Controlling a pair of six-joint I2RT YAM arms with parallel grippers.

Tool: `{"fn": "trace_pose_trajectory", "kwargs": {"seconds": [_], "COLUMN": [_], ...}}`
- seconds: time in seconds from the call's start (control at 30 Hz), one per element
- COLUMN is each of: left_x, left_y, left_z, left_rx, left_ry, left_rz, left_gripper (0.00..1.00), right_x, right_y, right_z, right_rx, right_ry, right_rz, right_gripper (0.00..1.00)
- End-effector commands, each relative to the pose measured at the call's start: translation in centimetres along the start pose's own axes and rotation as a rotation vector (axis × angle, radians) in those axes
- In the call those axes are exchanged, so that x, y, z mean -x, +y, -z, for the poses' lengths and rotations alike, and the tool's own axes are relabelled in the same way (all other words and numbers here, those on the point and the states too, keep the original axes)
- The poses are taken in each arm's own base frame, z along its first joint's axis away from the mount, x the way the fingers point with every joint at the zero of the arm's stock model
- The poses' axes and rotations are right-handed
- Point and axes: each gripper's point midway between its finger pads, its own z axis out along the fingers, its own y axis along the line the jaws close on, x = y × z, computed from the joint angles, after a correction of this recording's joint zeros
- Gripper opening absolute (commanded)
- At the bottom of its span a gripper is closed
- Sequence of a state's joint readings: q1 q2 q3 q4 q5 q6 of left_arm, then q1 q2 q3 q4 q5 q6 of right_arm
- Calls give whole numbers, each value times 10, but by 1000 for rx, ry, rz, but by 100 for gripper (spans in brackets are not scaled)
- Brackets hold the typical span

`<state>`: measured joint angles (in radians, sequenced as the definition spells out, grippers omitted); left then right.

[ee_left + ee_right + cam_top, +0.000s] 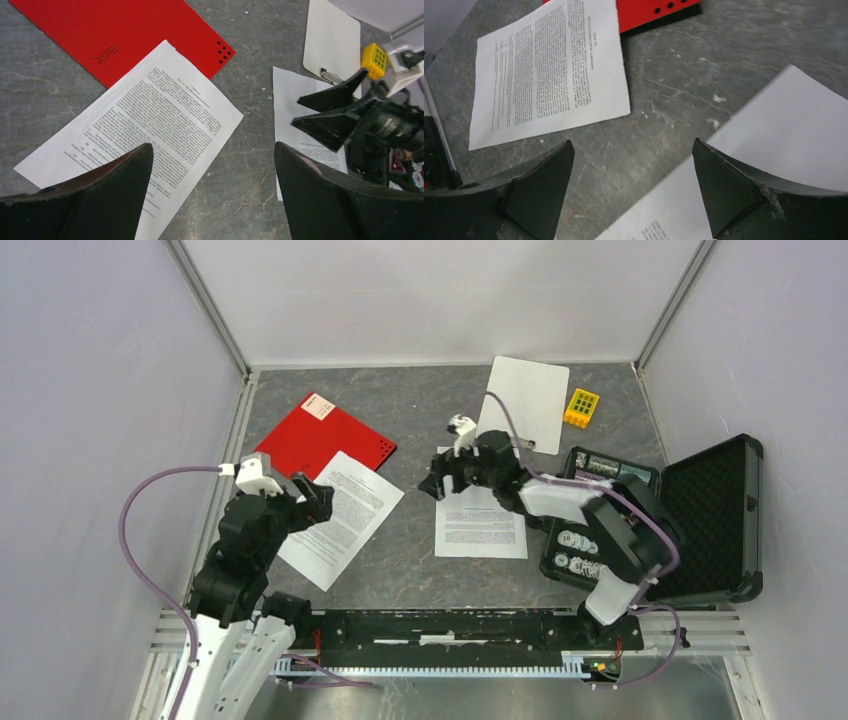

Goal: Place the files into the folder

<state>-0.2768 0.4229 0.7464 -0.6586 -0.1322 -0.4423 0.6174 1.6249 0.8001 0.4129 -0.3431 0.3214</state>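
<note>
Your left fingers (110,195) hang wide apart and empty above the near-left printed sheet (340,515), which lies flat on the table (400,570) — its far corner resting on the edge of the closed red folder (320,435). Your right fingers (729,190), spread just as wide and holding nothing, hover over the far end of the second sheet (480,530) at mid-table. An open black case (715,510) stands to the right. Farther back the folder lies flat on the left — a white clipboard (530,395) and a yellow block (581,407) sit near the rear wall.
</note>
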Motion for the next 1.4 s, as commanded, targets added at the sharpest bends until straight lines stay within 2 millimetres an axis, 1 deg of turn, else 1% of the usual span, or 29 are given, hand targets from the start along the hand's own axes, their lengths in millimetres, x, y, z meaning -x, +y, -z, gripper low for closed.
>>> {"fn": "trace_pose_trajectory", "kwargs": {"seconds": [0.0, 0.07, 0.1, 0.13, 0.23, 0.33, 0.43, 0.53, 0.6, 0.7, 0.83, 0.93, 1.03, 1.23, 1.3, 1.37], "left_x": [-11, -30, -39, -49, -81, -106, -124, -138, -145, -155, -168, -176, -182, -196, -198, -198], "left_y": [12, 18, 24, 29, 49, 67, 83, 98, 104, 111, 117, 121, 120, 123, 124, 124], "left_z": [-11, -24, -31, -37, -53, -60, -63, -62, -61, -60, -60, -59, -62, -60, -60, -61], "left_rx": [136, 199, 242, 279, 409, 524, 627, 712, 745, 776, 804, 826, 821, 845, 851, 850], "left_ry": [48, 99, 118, 139, 210, 269, 284, 285, 288, 291, 301, 311, 327, 370, 375, 374], "left_rz": [218, 318, 365, 394, 474, 531, 561, 576, 583, 597, 609, 621, 626, 619, 620, 620], "left_gripper": [93, 90, 87, 85, 77, 66, 55, 48, 46, 44, 41, 39, 38, 37, 36, 35], "right_x": [15, 19, 15, 16, 15, 13, 10, 6, 4, -1, -10, -17, -22, -31, -30, -25], "right_y": [33, 35, 33, 33, 27, 23, 21, 23, 24, 26, 37, 40, 44, 56, 62, 68], "right_z": [-55, -81, -93, -104, -129, -145, -154, -160, -164, -168, -172, -173, -170, -159, -156, -153], "right_rx": [184, 193, 194, 200, 203, 198, 208, 231, 237, 250, 280, 281, 300, 374, 401, 432], "right_ry": [9, 21, 39, 47, 63, 86, 92, 101, 109, 118, 137, 157, 174, 200, 202, 192], "right_rz": [116, 96, 75, 56, 27, 20, 10, 4, -1, -13, -16, -19, -29, -50, -52, -55], "right_gripper": [95, 95, 95, 95, 96, 97, 97, 98, 98, 98, 98, 98, 98, 97, 95, 90]}}
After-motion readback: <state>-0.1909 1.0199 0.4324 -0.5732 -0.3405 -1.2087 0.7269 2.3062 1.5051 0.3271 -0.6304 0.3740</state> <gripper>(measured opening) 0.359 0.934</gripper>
